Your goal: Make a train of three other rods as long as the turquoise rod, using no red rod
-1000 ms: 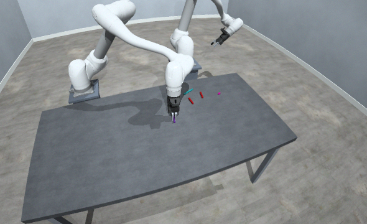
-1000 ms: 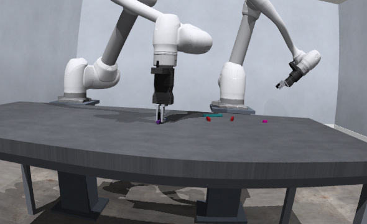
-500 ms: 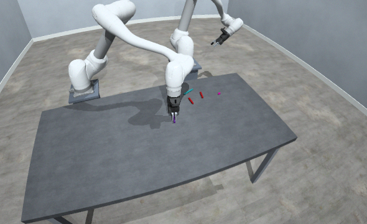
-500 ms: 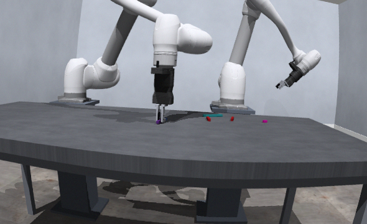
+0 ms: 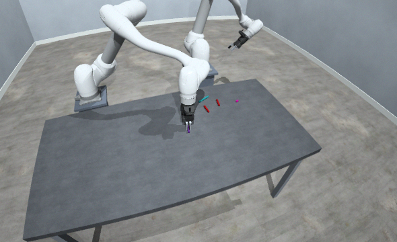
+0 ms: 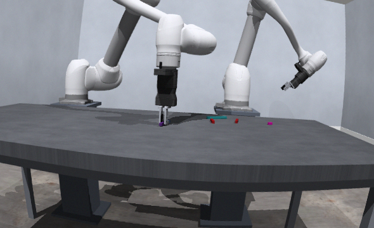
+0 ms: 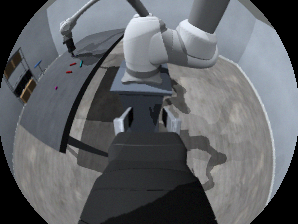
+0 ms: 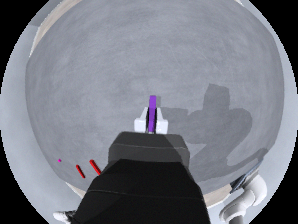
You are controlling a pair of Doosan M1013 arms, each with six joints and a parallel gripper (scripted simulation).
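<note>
My right gripper [image 5: 188,129] [image 6: 163,123] [image 8: 152,113] is shut on a purple rod [image 5: 188,131] [image 6: 161,124] [image 8: 152,102], low at the table top. Part of the rod [image 6: 168,121] shows between its fingers; the gripper hides the rest. The turquoise rod [image 5: 204,99] [image 6: 217,117] [image 7: 81,64] lies near the table's back edge. A small magenta rod [image 5: 237,101] [image 6: 270,123] [image 7: 56,88] [image 8: 60,160] lies apart, farther right in the top and exterior views. My left gripper [image 5: 231,48] [image 6: 284,87] [image 7: 147,113] is open and empty, raised beyond the table. No grey rod is visible.
Two red rods lie between the purple and magenta rods: one red rod [image 5: 206,109] [image 6: 212,121] [image 8: 95,167] near the turquoise rod, another red rod [image 5: 218,102] [image 6: 236,121] [image 8: 81,171] farther right in the top and exterior views. The dark table [image 5: 118,175] has its back edge by both arm bases.
</note>
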